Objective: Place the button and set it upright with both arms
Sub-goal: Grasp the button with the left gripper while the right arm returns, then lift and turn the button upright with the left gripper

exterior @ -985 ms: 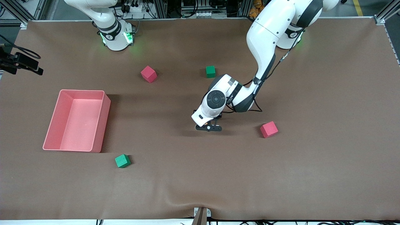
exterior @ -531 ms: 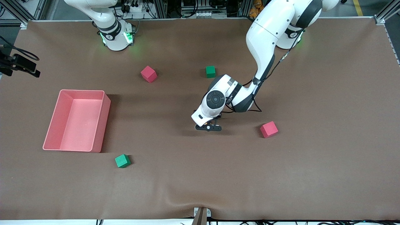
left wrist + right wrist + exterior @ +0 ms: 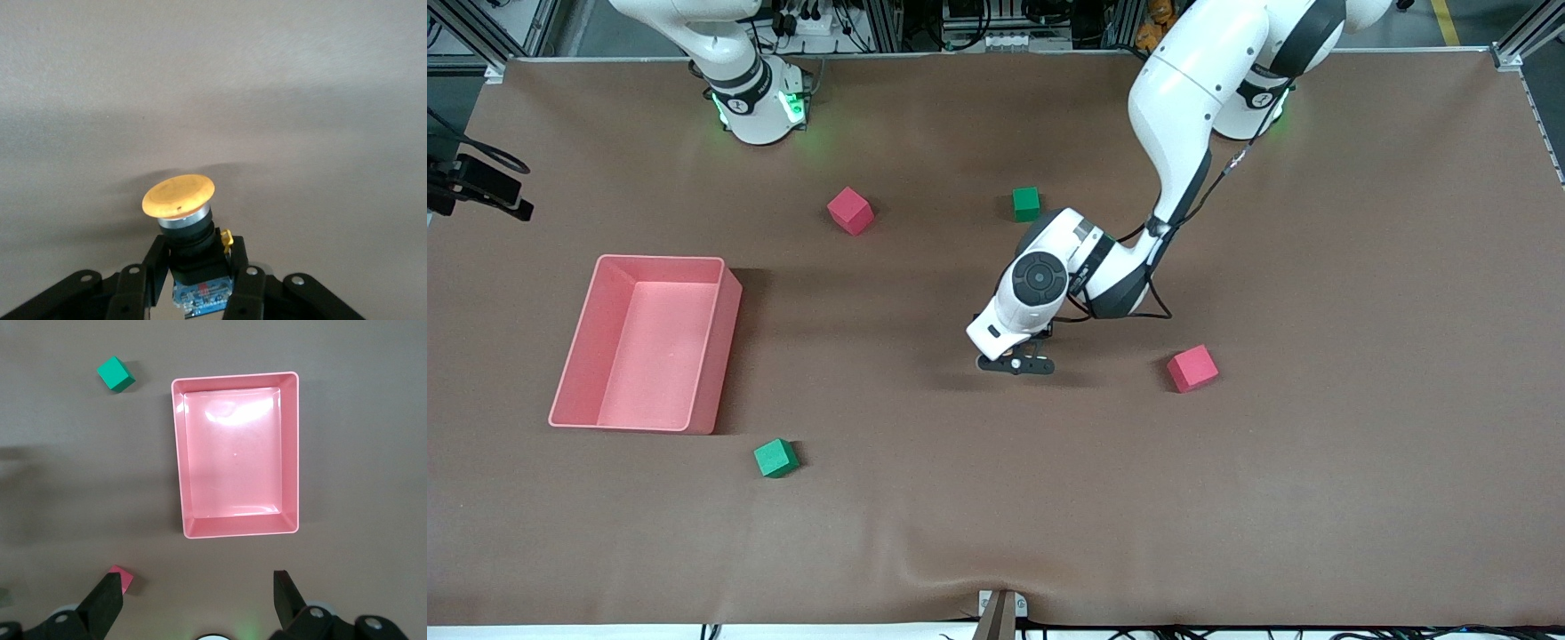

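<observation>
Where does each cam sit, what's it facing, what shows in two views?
Front view: high, across the table, facing both arms; the left gripper is low over mid-table, near a red cube.
Left wrist view: on the left wrist, looking past its fingers, shut on the button, to brown table.
Right wrist view: on the right wrist, high, looking down past the open right gripper onto the pink bin.
Shared: bin and green cube in front and right wrist views.
</observation>
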`<move>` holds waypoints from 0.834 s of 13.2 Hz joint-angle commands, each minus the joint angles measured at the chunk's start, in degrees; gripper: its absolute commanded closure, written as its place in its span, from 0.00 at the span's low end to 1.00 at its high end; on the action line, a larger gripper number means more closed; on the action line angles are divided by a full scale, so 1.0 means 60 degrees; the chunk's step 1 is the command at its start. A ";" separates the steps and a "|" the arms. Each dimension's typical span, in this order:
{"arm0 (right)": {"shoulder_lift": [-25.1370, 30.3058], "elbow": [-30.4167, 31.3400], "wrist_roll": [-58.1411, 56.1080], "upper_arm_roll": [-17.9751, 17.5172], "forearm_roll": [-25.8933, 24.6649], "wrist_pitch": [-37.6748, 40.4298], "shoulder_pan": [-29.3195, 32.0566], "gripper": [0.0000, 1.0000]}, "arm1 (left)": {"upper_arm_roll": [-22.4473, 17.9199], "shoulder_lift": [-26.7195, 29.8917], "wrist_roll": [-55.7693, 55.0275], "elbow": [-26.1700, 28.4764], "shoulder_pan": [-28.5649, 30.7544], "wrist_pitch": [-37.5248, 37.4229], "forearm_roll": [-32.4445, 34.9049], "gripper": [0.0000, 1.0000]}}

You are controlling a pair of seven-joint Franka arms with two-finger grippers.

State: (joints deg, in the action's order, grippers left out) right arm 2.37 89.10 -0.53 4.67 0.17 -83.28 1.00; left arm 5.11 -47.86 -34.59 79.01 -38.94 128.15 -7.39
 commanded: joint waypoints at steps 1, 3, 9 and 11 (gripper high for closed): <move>-0.0088 -0.0173 0.0045 -0.0090 -0.0146 0.0139 0.0068 0.00 | -0.0061 0.0694 -0.1145 0.0073 -0.0175 -0.0380 0.0455 1.00; -0.0088 -0.0158 0.0030 -0.0075 -0.0161 0.0183 0.0039 0.00 | -0.0047 0.1060 -0.1937 0.0073 -0.0189 -0.0644 0.0805 1.00; -0.0102 -0.0173 0.0088 -0.0104 -0.0015 0.0183 0.0010 0.00 | -0.0061 0.1662 -0.6313 0.0088 -0.1037 -0.1435 0.3366 1.00; -0.0102 -0.0188 0.0103 -0.0105 0.0000 0.0198 -0.0063 0.00 | -0.0061 0.1779 -0.7878 0.0073 -0.1461 -0.1975 0.4391 1.00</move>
State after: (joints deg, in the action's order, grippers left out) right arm 2.26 89.11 -0.54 4.24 0.09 -82.91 0.88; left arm 5.27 -38.93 -73.79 78.71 -45.37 119.07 14.22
